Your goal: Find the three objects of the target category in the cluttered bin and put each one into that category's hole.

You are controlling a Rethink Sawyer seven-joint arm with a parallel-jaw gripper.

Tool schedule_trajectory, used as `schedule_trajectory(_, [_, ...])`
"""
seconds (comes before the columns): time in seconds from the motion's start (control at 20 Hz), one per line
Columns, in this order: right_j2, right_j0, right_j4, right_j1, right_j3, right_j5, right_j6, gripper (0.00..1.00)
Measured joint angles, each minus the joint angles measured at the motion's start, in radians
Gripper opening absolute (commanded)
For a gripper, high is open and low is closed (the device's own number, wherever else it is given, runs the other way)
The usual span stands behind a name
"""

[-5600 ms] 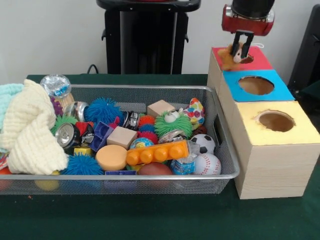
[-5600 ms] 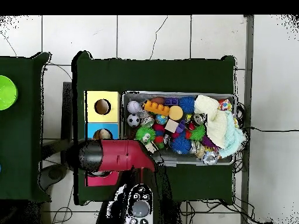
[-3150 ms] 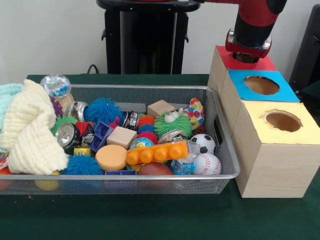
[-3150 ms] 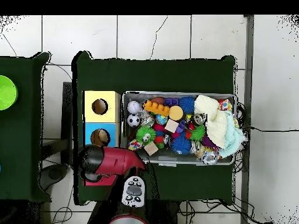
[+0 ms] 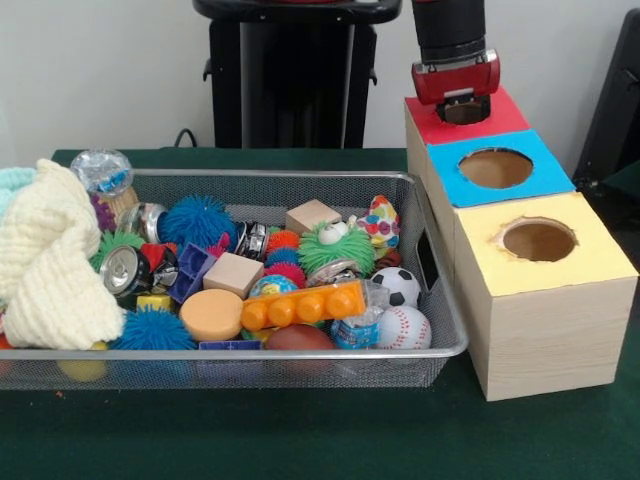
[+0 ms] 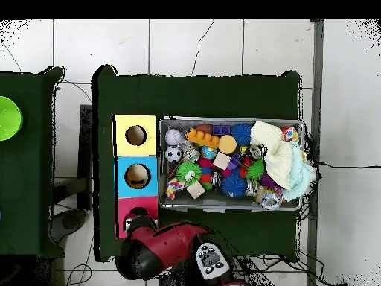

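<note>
Red-and-black gripper (image 5: 463, 108) is hanging right over the red-topped section (image 5: 505, 118) of the wooden sorting box, covering that section's hole. Can't tell whether it's open or closed from either view. In the overhead view the gripper (image 6: 138, 221) is sitting over the same red square, with the red arm (image 6: 175, 249) trailing back toward the base.

Next along the box: the blue-topped section with a round hole (image 5: 496, 168), then the yellow-topped section with a round hole (image 5: 538, 240). Both holes are showing clear.

The wide shallow silver wire-mesh bin (image 5: 445, 352) is sitting just beside the box on the dark green table (image 5: 320, 440). It's packed with clutter:
- small black-and-white soccer ball (image 5: 401, 285) and white red-stitched baseball (image 5: 404, 327) are lying at the box end, touching each other
- fuzzy green toy creature with white bulging eyes (image 5: 330, 245) is sitting mid-bin, beside a colourful spotted egg-shaped toy (image 5: 381, 222)
- orange studded plastic brick (image 5: 303, 305) is lying along the front, next to a round peach-coloured disc (image 5: 211, 315)
- blue spiky rubber ball (image 5: 195, 219) and two plain wooden cubes (image 5: 233, 273) are lying further in
- cream knitted cloth (image 5: 50, 255) is draping over the end away from the box

No yellow duckling is showing in either view.
</note>
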Motion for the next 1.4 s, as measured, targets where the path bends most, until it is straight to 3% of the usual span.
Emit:
schedule_trajectory(0.5, [-0.008,0.024,-0.004,-0.008,-0.017,0.042,0.000,1.00])
schedule_trajectory(0.55, [-0.008,0.024,-0.004,-0.008,-0.017,0.042,0.000,0.00])
schedule_trajectory(1.4, [-0.031,0.042,-0.056,0.035,-0.070,0.047,-0.001,0.00])
